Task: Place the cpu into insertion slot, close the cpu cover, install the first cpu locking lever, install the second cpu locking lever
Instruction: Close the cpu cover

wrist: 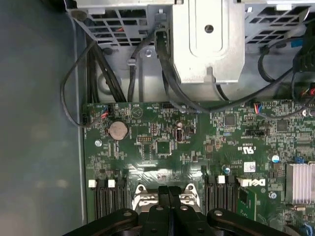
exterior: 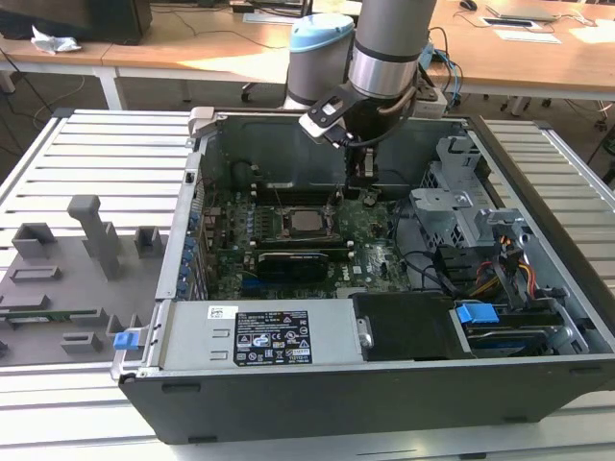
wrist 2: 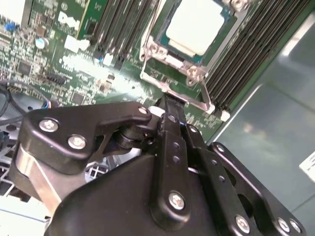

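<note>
From where I stand I count one robot arm (exterior: 384,48) carrying one gripper (exterior: 357,187), and one open computer case (exterior: 384,394). Inside it are one cpu (wrist 2: 197,24), one cpu cover (wrist 2: 156,44), one coin battery (wrist: 118,130) and one finned heatsink (wrist: 300,183). There are two blue clips (exterior: 128,338) (exterior: 478,313), at the exterior view's lower left and lower right.

**Obstructed and Cropped Areas**

Second wrist view: the picture edge crops the cpu (wrist 2: 197,27) and the cpu cover (wrist 2: 150,49); the gripper (wrist 2: 165,102) body hides the circuit board (wrist 2: 74,64) behind it. First wrist view: the gripper hides most of the cpu cover. Exterior view: the arm (exterior: 389,48) is cropped at 12 o'clock, the grey fixture tray (exterior: 58,288) at 9 o'clock.
</note>
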Available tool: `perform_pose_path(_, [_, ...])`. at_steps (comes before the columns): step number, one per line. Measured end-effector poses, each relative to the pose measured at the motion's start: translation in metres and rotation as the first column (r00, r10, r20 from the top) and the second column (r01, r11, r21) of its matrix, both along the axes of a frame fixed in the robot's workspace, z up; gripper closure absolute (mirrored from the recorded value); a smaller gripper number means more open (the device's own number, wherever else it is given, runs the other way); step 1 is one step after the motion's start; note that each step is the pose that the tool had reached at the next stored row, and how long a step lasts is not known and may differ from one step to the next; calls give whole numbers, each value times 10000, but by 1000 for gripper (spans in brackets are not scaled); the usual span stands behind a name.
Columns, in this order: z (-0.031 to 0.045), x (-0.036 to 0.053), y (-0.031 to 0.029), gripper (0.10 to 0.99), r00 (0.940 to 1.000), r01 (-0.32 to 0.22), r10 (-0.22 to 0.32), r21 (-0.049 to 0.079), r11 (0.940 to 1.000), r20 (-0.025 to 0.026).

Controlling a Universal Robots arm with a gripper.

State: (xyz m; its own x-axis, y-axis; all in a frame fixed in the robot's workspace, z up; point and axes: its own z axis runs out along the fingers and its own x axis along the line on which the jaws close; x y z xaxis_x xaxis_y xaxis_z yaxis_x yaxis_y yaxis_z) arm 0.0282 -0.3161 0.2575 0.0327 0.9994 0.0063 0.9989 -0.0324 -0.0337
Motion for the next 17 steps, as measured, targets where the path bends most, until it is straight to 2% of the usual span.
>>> perform_pose_path(2, [0, -50, -1, 980, 10000, 0, 0, -1, 10000, 8])
perform_pose_path(17, [-4, -128, 0, 980, 10000, 0, 0, -1, 10000, 8])
